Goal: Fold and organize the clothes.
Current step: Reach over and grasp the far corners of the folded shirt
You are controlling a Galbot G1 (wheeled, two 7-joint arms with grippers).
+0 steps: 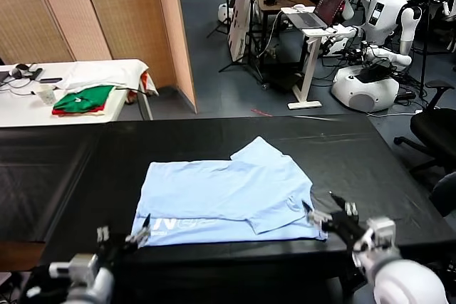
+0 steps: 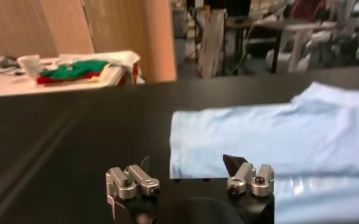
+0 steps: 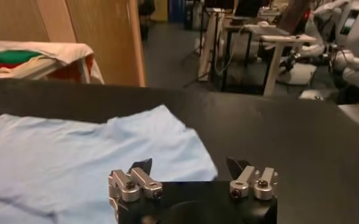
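White lettering on T-shirt [image 1: 224, 197] only in head view and left wrist view; left gripper [image 2: 190, 178] & right gripper [image 3: 191, 179] both spread, empty.

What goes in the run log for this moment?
T-shirt: partly folded, flat on table | left claw: open, near hem | right claw: open, near hem

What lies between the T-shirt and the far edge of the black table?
Nothing: in the head view the black table is bare from the light-blue T-shirt to its far edge. The green and red folded garments sit on a separate white table beyond.
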